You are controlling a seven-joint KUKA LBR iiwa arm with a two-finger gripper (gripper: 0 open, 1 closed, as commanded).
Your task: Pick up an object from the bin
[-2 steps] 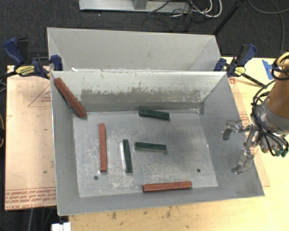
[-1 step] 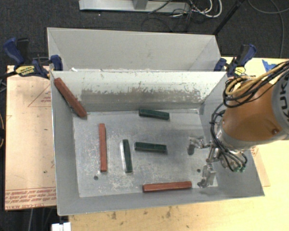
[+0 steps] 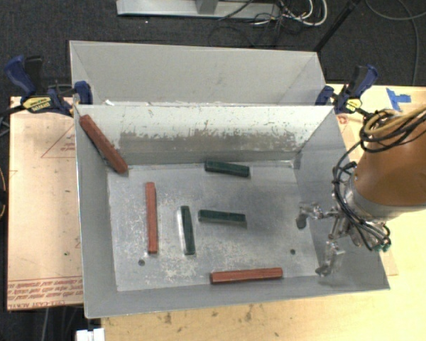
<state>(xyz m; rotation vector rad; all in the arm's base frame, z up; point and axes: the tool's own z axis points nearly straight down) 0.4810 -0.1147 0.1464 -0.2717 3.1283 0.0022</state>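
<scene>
My gripper (image 3: 317, 239) hangs at the bin's right side, over the bottom of the right wall, open, with nothing between its two fingers. Nearest to it is a red-brown bar (image 3: 246, 275) lying flat along the front edge of the floor, to the gripper's lower left. A dark green bar (image 3: 222, 218) lies in the middle of the floor, well to the left of the fingers. Neither bar touches the gripper.
Another dark green bar (image 3: 227, 168) lies near the back wall. A third green bar (image 3: 189, 231) lies next to a thin white strip (image 3: 179, 227). One red-brown bar (image 3: 151, 217) lies lengthwise at left; another (image 3: 103, 144) leans in the back-left corner.
</scene>
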